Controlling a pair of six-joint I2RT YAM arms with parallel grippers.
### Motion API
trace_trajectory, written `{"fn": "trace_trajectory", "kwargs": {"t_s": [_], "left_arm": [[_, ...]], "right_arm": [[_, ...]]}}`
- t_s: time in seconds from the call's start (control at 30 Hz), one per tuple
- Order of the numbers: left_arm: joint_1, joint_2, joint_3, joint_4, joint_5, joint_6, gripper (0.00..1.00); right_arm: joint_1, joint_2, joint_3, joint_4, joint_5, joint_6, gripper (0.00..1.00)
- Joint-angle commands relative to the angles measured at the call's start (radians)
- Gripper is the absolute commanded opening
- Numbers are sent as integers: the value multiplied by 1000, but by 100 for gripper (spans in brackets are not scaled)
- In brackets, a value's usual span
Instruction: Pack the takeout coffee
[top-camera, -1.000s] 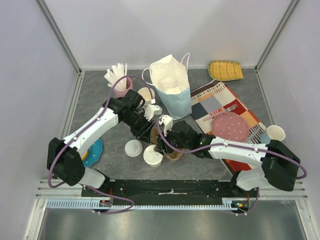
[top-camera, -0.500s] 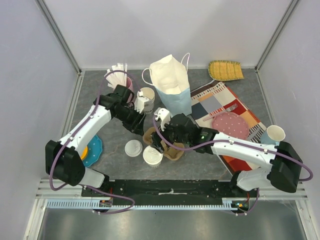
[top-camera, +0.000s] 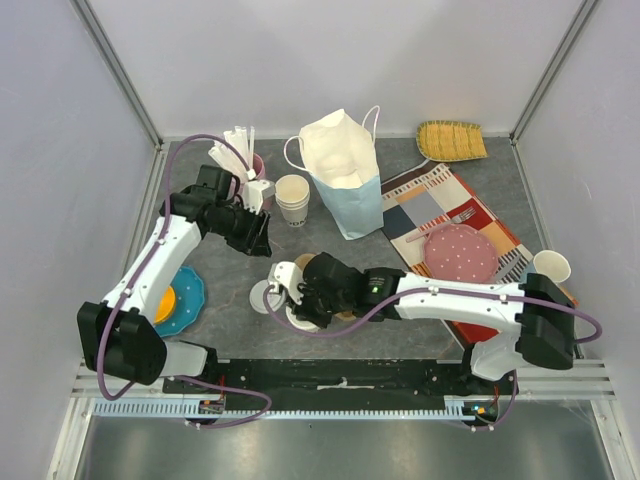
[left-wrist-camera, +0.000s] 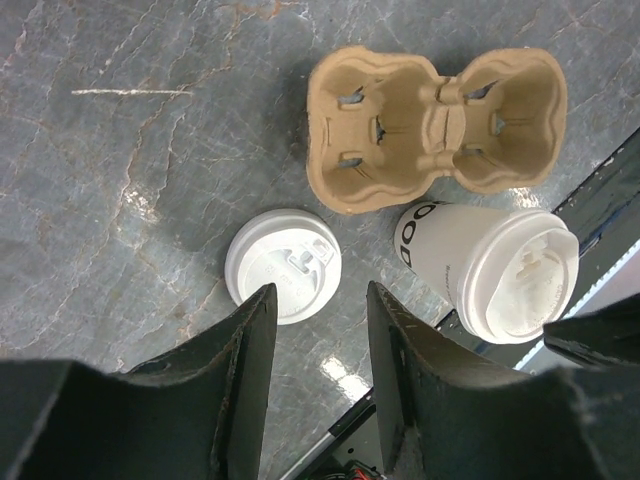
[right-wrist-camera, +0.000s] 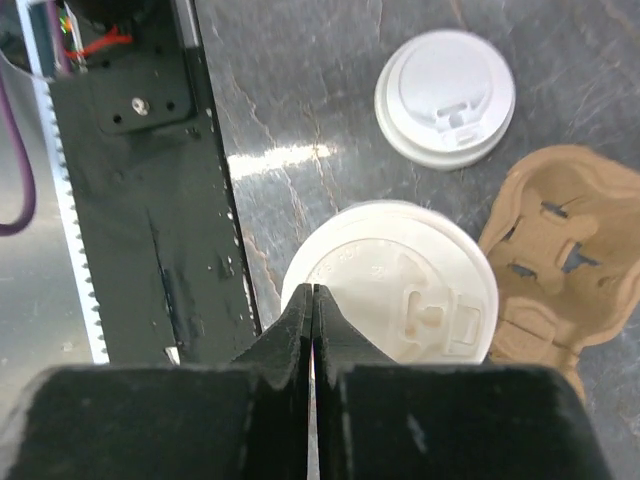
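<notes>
Logging a retreat on the left side: pulled back a short way over the last second, now parked up by the pink straw holder (top-camera: 256, 166). Recording the left tool (left-wrist-camera: 320, 291) as released, fingers apart with nothing between them, looking down on the loose lid (left-wrist-camera: 283, 265). Finding the coffee cup (left-wrist-camera: 490, 270) upright on the tabletop just right of that lid, capped, just beside the cardboard carrier (left-wrist-camera: 435, 125) and not in it. Marking the right tool (right-wrist-camera: 313, 295) as swung leftward off the carrier and now poised over the edge of the cup's lid, fingers clenched together on nothing; cannot tell whether touching. Taking this as a handover to the right arm, with no grasp made yet. Expecting a need to spread those fingers before any grip. Noting the paper bag (top-camera: 345, 185) standing open farther back, well apart from the cup. Judging the packing as not yet begun.
</notes>
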Motion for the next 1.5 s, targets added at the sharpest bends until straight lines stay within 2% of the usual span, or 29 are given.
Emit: {"fn": "trace_trajectory", "kwargs": {"t_s": [0.0, 0.33, 0.63, 0.93, 1.03, 1.13, 1.17, 1.27, 1.4, 1.47], "left_arm": [[11, -27, -21, 38, -4, -33, 48], [14, -38, -33, 41, 1, -29, 48], [13, -35, -39, 42, 9, -27, 48], [14, -30, -39, 44, 21, -26, 48], [13, -32, -39, 44, 30, -26, 49], [14, -30, -38, 42, 42, -26, 49], [13, -30, -36, 42, 45, -24, 49], [14, -29, -24, 38, 61, -21, 49], [13, -26, 14, 22, 96, -9, 49], [14, -20, 34, 12, 104, -7, 49]], "right_arm": [[14, 29, 84, -52, -12, -57, 0], [15, 17, 112, -46, 55, -70, 0], [-26, 71, -46, 19, 23, -15, 0], [-37, 36, 61, -16, -26, -27, 0], [-39, 19, 106, -18, -32, -25, 7], [-40, -7, 147, -15, -28, -4, 30], [-43, -21, 164, -7, -25, 7, 43], [-95, -62, 179, 11, -16, 83, 59], [-273, -127, 140, 7, 3, 192, 67], [-302, -179, 101, -10, 92, 206, 75]]}}
